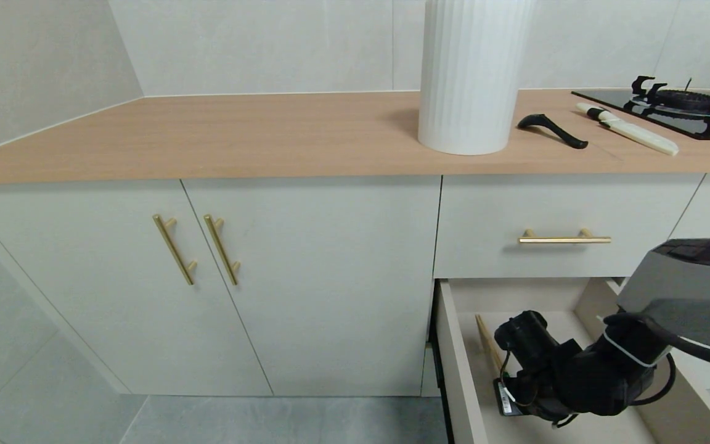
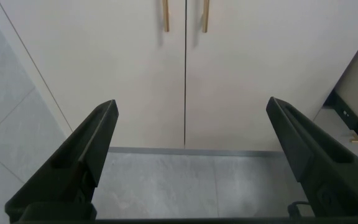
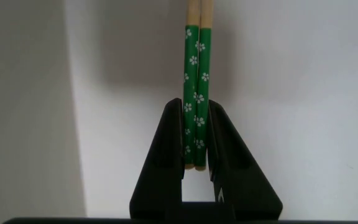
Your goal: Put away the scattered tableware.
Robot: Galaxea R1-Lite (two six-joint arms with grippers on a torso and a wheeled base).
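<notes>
Chopsticks (image 3: 196, 74), green with white flowers, sit clamped between the fingers of the right gripper (image 3: 196, 112) inside the open drawer (image 1: 453, 345), close to its left wall. The left gripper (image 2: 191, 106) hangs with fingers spread wide before the cabinet doors (image 2: 260, 74). Farther back, the counter (image 1: 238, 132) holds a ribbed white canister (image 1: 469, 74), contents hidden, then a black spoon (image 1: 552, 129) and a knife (image 1: 629, 128).

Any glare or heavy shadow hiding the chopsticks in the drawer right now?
Right wrist view: no glare, the chopsticks are well lit, with a faint shadow around them on the drawer. Head view: even light, a soft shadow left of the vase.
</notes>
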